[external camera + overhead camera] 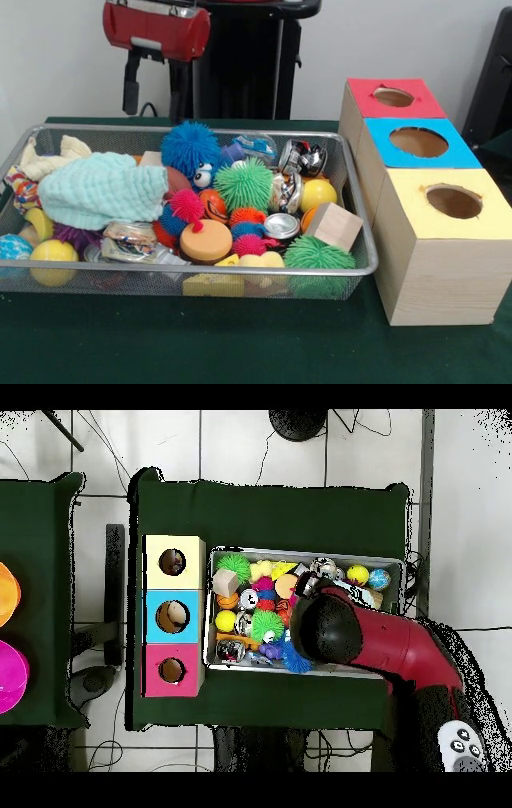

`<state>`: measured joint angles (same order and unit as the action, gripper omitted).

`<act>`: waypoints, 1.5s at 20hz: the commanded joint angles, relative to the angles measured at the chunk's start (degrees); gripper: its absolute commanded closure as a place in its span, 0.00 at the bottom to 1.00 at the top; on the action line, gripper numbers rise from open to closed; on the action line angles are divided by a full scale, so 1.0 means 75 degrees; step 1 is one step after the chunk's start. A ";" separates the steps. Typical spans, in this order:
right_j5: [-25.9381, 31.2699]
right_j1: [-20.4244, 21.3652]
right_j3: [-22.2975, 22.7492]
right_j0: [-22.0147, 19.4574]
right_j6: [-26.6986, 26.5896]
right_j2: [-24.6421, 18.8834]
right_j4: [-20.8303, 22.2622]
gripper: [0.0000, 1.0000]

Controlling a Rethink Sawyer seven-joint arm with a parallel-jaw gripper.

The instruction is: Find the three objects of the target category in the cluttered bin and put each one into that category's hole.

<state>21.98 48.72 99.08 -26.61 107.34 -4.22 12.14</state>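
Observation:
A wire mesh bin point(362, 240) point(404, 566) is crammed with mixed objects. Among them are a blue spiky ball point(190, 148), two green spiky balls point(244, 184) point(318, 254), a pink spiky ball point(188, 206), a wooden block point(334, 226), a yellow ball point(318, 194), crushed cans point(302, 158) and a mint cloth point(102, 190). The red arm point(156, 28) point(400, 646) hangs above the bin's far side. Its black gripper point(130, 80) is well above the objects and holds nothing that I can see. In the overhead view the arm covers part of the bin.
Three wooden boxes with round holes stand in a row beside the bin: red-topped point(394, 98) point(172, 670), blue-topped point(418, 142) point(172, 616) and yellow-topped point(454, 202) point(172, 562). Green cloth point(240, 344) covers the table. A second green table point(30, 584) stands apart.

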 commanded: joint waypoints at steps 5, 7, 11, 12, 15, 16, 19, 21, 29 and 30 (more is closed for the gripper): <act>0.1289 -0.0938 -0.0752 0.0177 -0.1232 -0.0987 0.1030 0.00; 0.1427 -0.1061 -0.0998 0.0363 -0.1238 -0.0917 0.1219 0.00; 0.1717 -0.1270 -0.1264 0.0553 -0.1160 -0.0813 0.1410 0.00; 0.1703 -0.1249 -0.1268 0.0587 -0.1131 -0.0775 0.1477 0.00; 0.1846 -0.1138 -0.1470 0.0812 -0.1080 -0.0526 0.1787 0.00; 0.1893 -0.1130 -0.1601 0.0894 -0.1093 -0.0449 0.1920 0.00; 0.2044 -0.1146 -0.2054 0.1094 -0.1107 -0.0248 0.2313 0.00; 0.2407 -0.1126 -0.2429 0.1232 -0.1178 -0.0111 0.2550 0.00; 0.3218 -0.1099 -0.3107 0.1456 -0.1361 0.0060 0.3263 0.00; 0.3303 -0.1113 -0.3210 0.1511 -0.1343 0.0095 0.3372 0.00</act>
<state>37.21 41.55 81.64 -15.81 107.34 -5.11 30.79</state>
